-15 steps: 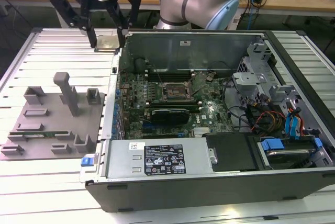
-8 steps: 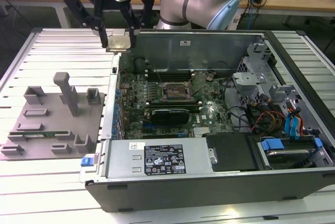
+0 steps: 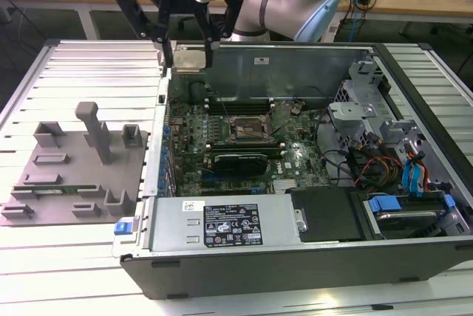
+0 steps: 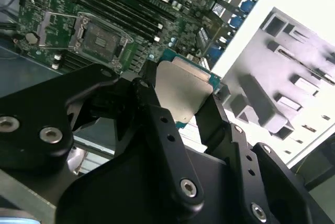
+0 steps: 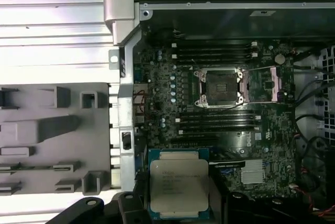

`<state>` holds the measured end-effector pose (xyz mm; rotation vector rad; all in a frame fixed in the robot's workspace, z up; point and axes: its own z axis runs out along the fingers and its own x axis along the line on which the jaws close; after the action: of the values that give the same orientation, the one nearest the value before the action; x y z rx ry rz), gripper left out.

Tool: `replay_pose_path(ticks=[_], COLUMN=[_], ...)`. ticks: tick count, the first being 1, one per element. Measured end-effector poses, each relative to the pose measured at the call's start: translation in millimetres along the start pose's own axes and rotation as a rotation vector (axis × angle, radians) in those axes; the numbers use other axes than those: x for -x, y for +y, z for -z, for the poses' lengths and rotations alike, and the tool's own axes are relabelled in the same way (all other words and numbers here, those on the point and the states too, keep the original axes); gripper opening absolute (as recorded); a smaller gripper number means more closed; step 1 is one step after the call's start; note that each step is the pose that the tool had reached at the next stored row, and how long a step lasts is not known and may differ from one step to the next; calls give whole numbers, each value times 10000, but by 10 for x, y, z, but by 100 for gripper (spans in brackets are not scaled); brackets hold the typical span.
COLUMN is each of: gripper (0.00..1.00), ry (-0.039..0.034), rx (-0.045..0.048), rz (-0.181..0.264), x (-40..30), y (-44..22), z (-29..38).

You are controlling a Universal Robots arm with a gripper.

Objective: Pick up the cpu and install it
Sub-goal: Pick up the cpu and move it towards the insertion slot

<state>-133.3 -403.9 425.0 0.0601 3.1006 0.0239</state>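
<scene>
The end effector (image 4: 180, 98) was clamped on the cpu (image 5: 179, 188) by opposite edges, silvery top up, carried level above the computer case (image 3: 295, 61) near its wall. Beyond, the motherboard's socket (image 5: 222, 85) lay open, seemingly ready to receive it. Farther off, the grey tray (image 5: 31, 145) rested on the tabletop (image 3: 89, 65).

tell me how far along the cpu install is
Done: the cpu is off the grey tray. In hand: the gripper is shut on it, holding it near the edge of the case. Left: the motherboard socket sits open and empty; seating is not yet done.
</scene>
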Motion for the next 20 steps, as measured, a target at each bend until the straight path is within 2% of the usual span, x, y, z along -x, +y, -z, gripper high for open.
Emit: replay_pose_path(ticks=[2,6,7,10,12,14,16,17,20], gripper=[55,55,55,55,55,55,55,55,55], ry=[0,0,0,-1,0,1,4,10,11], rx=[-1,0,0,0,-9,-21,-28,-34,-36], rz=[-2,-2,-1,-2,-6,-12,-12,-11,-11], x=[90,206,265,265,284,358,420,503,560], y=[5,10,18,19,20,27,30,33,35], z=[-4,-9,-20,-39,-116,-206,-240,-289,-380])
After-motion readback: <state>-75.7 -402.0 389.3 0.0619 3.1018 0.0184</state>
